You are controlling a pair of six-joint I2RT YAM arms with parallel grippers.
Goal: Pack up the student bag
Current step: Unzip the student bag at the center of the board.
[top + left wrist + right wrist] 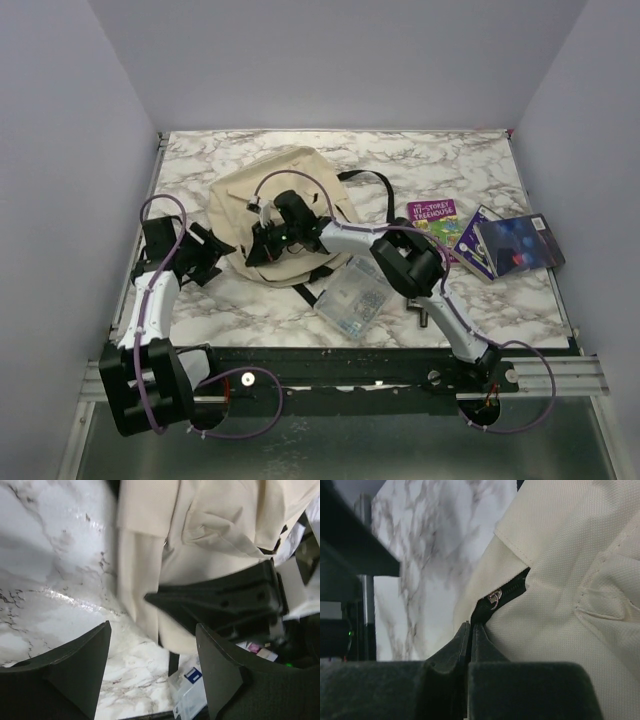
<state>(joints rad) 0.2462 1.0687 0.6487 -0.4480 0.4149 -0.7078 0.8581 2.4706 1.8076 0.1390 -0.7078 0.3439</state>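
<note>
Two grippers: right gripper [470,631] is squeezed closed right at the student bag's [285,190] zip [507,591], maybe nipping the pull, hard to tell. Left gripper [152,630] gapes wide beside the bag, which lies left-centre on the tabletop [450,170].

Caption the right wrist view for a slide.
Right claw shut beside the zipper pull of the cream student bag, marble table behind.

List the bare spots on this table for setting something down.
Free: back right of the table, behind the purple book and blue book; the front right, between right arm and table edge. Crowded: centre, where student bag, right gripper and clear pouch bunch.
</note>
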